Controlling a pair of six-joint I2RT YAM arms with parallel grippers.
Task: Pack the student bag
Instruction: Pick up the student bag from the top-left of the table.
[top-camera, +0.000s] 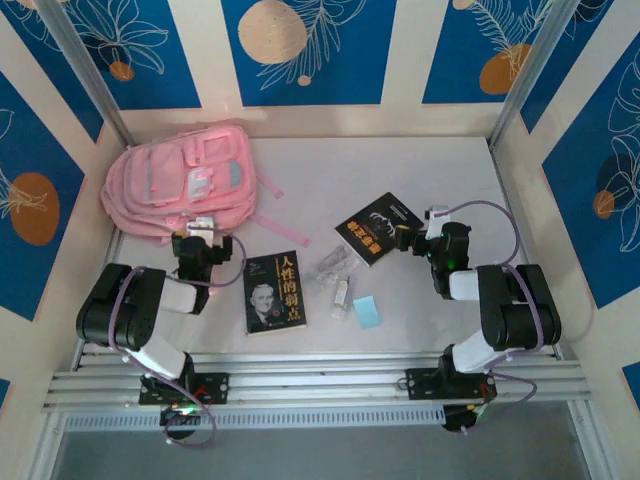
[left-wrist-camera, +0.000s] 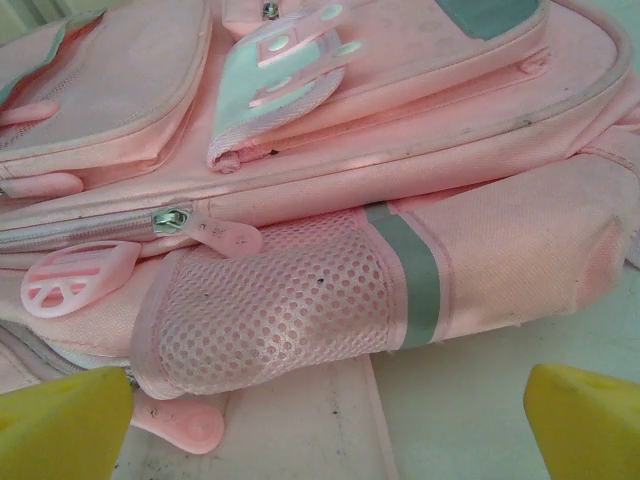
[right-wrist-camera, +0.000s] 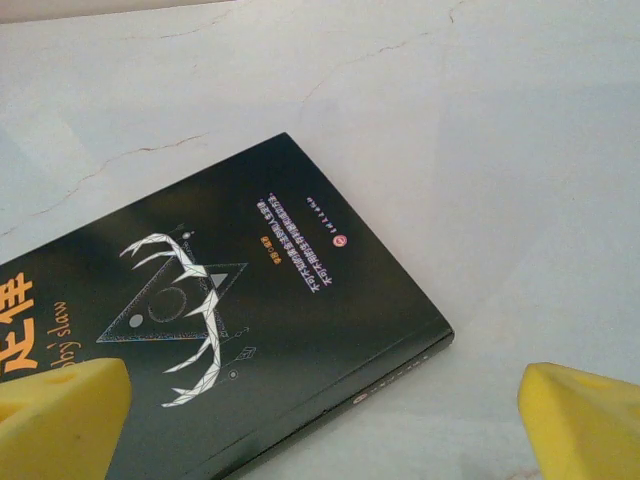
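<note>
Evidently nothing is packed: the student bag (top-camera: 185, 180) lies zipped on the desk (top-camera: 450, 170), a portrait-cover book (top-camera: 275, 293) and an antler-cover book (right-wrist-camera: 250, 330) loose to its right. The left gripper (left-wrist-camera: 325, 425) beside it and the right gripper (right-wrist-camera: 325, 425) farther right both gape empty.

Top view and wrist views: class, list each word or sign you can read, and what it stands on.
"人性的弱点": cover of the portrait book.
"by slaw": script on the black book, partly cut off.
Its orange characters and small white lines: cut off or too small.
On the student bag: none readable.
</note>
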